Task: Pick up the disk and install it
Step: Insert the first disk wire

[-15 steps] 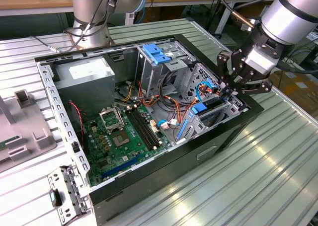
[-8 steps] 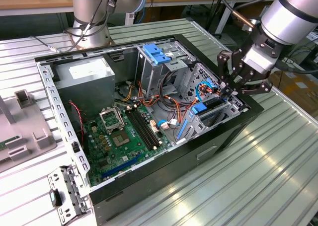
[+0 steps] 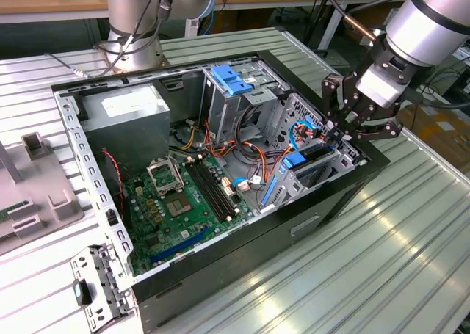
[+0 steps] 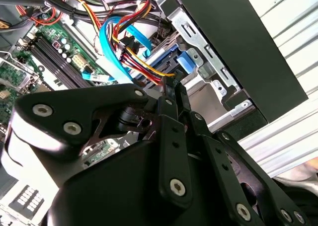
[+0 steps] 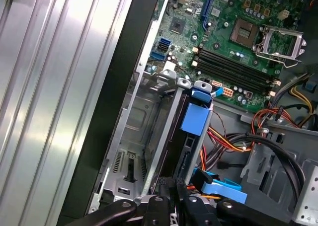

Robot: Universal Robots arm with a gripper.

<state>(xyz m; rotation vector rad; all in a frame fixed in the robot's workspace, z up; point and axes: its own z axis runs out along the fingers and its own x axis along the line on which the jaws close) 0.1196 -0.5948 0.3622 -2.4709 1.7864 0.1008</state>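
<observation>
The disk (image 5: 180, 136) stands on edge in the drive bay at the case's front end, with a blue tab (image 5: 195, 119) on its side rail. In the exterior view the disk (image 3: 314, 156) sits low in that bay at the exterior view's right. My gripper (image 3: 339, 133) hangs just over it. Its black fingers (image 5: 165, 185) are close together, and their tips (image 4: 171, 84) rest at the disk's upper edge beside the blue rail (image 4: 188, 62). I cannot tell whether they pinch anything.
The open computer case (image 3: 345, 194) lies on a ribbed metal table (image 3: 382, 260). Inside are the green motherboard (image 3: 180, 202), the grey power-supply box (image 3: 125, 114), a drive cage with a light-blue latch (image 3: 231, 79) and cable bundles (image 4: 131, 52) close to my fingers.
</observation>
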